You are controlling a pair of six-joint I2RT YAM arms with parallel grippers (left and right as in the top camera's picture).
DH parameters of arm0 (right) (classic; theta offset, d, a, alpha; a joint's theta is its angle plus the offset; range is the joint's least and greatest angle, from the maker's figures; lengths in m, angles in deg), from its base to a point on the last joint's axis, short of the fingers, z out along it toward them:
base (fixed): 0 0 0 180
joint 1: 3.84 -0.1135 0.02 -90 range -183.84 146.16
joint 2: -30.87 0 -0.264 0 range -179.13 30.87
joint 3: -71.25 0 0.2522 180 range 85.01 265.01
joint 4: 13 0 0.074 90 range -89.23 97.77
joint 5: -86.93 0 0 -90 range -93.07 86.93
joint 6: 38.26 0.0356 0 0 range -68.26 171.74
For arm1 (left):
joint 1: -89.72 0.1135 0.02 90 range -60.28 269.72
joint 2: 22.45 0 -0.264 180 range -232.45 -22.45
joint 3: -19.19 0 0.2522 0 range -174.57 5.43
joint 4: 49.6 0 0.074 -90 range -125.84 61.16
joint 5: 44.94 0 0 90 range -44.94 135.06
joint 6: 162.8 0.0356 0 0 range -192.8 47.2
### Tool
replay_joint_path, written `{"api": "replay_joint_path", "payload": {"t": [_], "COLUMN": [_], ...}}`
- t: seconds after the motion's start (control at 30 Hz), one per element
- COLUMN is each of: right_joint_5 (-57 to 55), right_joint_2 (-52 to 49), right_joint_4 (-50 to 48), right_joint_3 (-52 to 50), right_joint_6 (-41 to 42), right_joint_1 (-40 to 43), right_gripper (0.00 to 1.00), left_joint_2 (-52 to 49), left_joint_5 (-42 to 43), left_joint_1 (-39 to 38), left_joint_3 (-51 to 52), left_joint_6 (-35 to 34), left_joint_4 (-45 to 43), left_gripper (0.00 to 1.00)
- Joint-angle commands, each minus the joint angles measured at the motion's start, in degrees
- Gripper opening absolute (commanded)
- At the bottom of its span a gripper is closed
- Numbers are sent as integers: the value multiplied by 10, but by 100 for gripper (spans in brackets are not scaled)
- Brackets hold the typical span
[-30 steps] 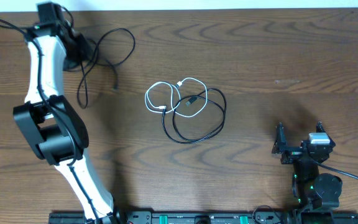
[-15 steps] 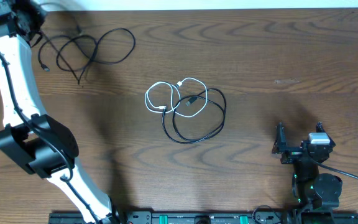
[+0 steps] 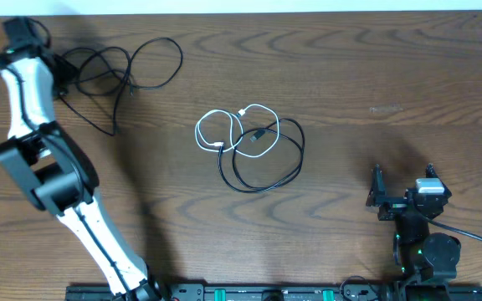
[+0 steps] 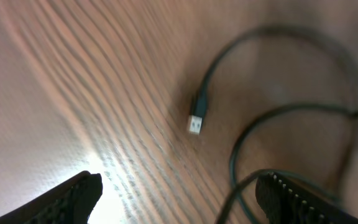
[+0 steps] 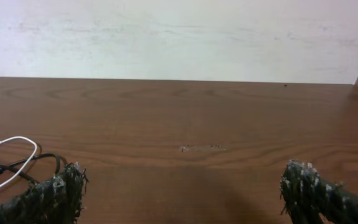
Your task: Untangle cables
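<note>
Left gripper (image 4: pixel 182 186): fingers spread wide, empty (view blurred), over loose thin black cable (image 4: pixel 201 102).
Right gripper (image 5: pixel 185 186): wide apart, holding nothing.
Centre: short white cord (image 3: pixel 197 132) overlapping looped black cord (image 3: pixel 301 150).

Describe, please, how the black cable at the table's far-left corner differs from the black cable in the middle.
The corner cable sprawls in loose, uneven loops; the middle cable is coiled in rounder, overlapping loops. The corner cable lies apart from the others; the middle cable overlaps the white cable. Both are thin, black and lying on the table.
</note>
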Motion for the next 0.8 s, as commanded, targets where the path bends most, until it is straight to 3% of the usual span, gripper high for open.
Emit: {"api": "replay_joint_path", "payload": {"t": [0.0, 0.3, 0.43, 0.6, 0.77], "right_joint_5": [0, -1, 0, 0, -1], "right_joint_2": [3, 3, 3, 3, 3], "right_joint_4": [3, 3, 3, 3, 3], "right_joint_3": [-1, -1, -1, -1, -1], "right_joint_6": [8, 8, 8, 8, 8], "right_joint_1": [-7, -7, -7, -7, -7], "right_gripper": [99, 99, 99, 99, 99], "left_joint_2": [104, 201, 180, 133, 93], "left_joint_5": [45, 218, 190, 78, 78], "left_joint_1": [0, -66, -126, -181, -196], "left_joint_3": [-27, -27, -21, -21, -20], "left_joint_6": [7, 7, 23, 25, 57], "left_joint_4": [-5, 26, 79, 145, 202], "left_gripper": [84, 81, 71, 71, 63]}}
